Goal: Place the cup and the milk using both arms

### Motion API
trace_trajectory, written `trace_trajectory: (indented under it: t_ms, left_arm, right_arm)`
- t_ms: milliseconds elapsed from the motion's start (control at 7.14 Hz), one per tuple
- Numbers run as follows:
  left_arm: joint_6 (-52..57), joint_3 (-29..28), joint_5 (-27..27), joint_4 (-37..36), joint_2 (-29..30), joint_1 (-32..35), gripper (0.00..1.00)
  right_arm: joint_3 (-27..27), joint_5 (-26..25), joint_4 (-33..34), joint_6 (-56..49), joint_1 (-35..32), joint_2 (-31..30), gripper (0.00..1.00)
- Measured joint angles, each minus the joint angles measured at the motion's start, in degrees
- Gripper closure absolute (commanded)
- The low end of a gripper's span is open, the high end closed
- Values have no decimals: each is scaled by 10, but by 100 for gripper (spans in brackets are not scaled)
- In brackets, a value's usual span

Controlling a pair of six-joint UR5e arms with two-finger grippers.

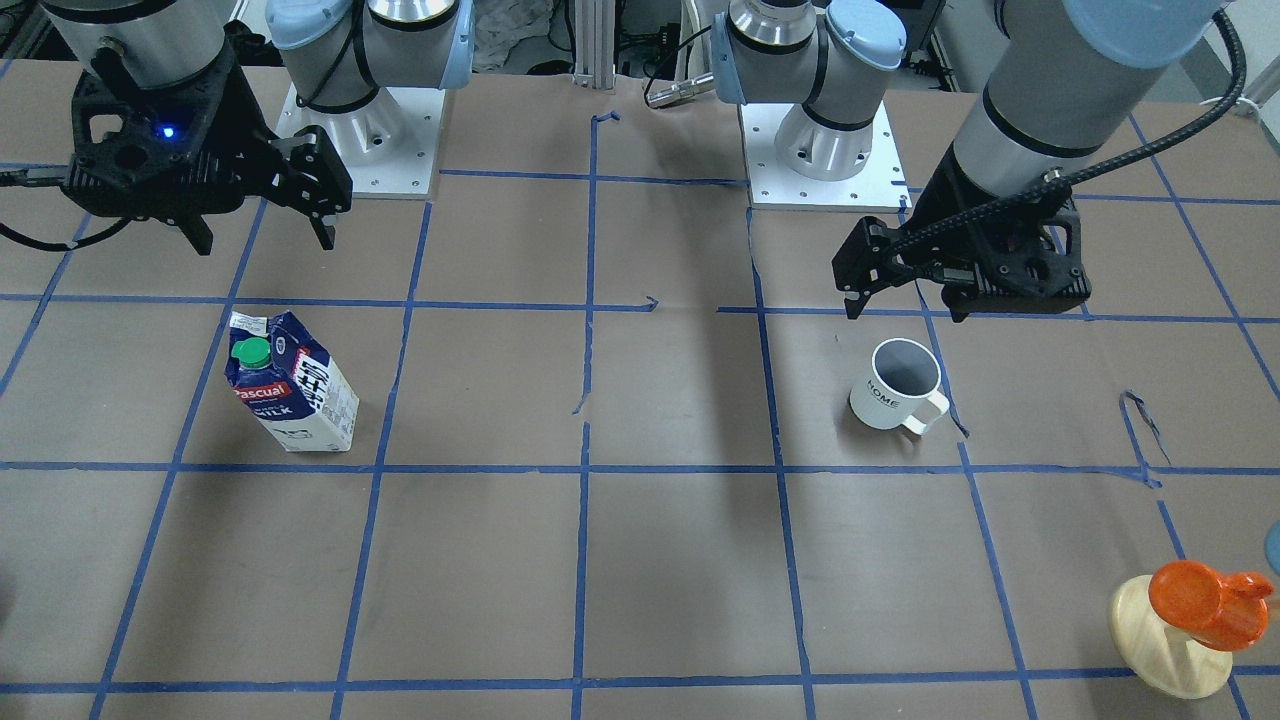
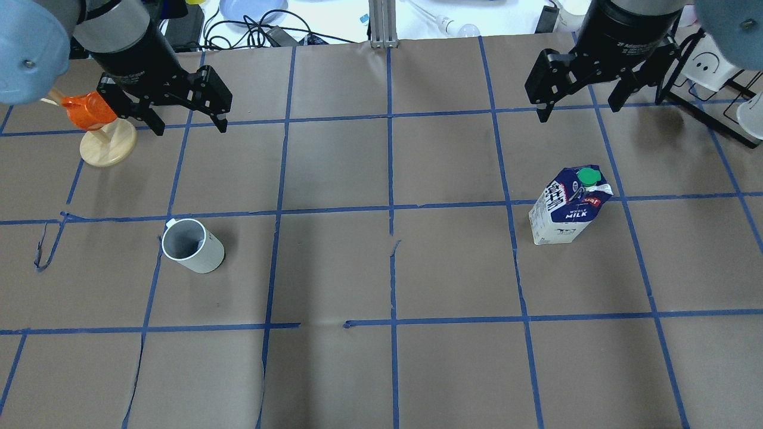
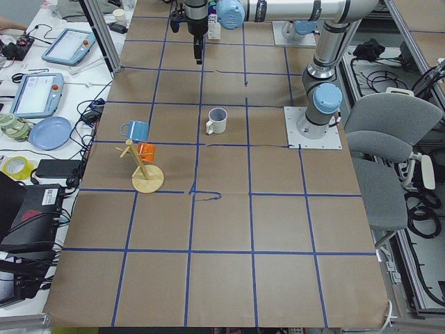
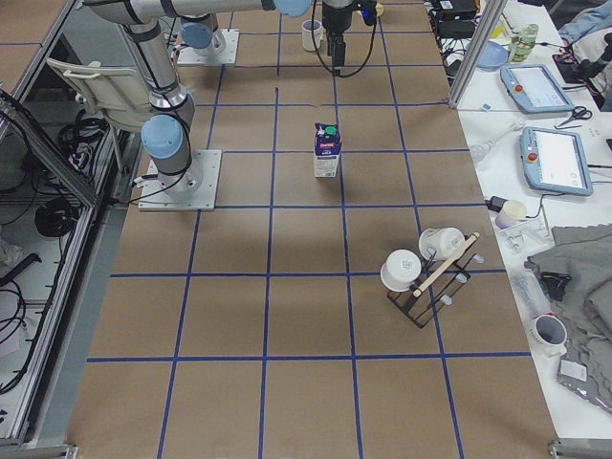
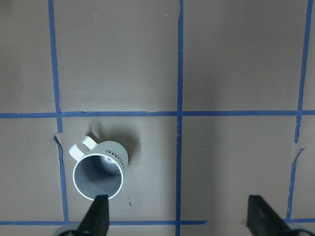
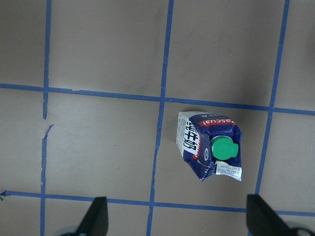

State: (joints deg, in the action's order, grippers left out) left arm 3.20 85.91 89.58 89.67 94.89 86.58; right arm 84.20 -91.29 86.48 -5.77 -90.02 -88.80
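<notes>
The white cup (image 1: 895, 385) stands upright on the brown table, handle towards the operators' side; it also shows in the overhead view (image 2: 194, 245) and the left wrist view (image 5: 101, 172). My left gripper (image 2: 191, 126) hovers open and empty above the table, beyond the cup, in the left wrist view (image 5: 179, 216) too. The milk (image 2: 569, 205) carton stands upright with its green cap up, seen also in the front view (image 1: 290, 385) and the right wrist view (image 6: 209, 147). My right gripper (image 2: 578, 110) hovers open and empty beyond it.
A wooden mug tree (image 2: 107, 143) with an orange mug stands on my left side of the table. A black rack (image 2: 709, 65) with white cups stands by my right arm. A blue mug (image 3: 135, 129) sits near the mug tree. Blue tape lines grid the table.
</notes>
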Motion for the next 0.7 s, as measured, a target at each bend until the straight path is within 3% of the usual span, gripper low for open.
trace_trajectory:
  t_ms: [700]
  left_arm:
    - [1,15,0,-3,-3,-2,0]
  right_arm:
    - [0,-2,-1,-2,3,3,0]
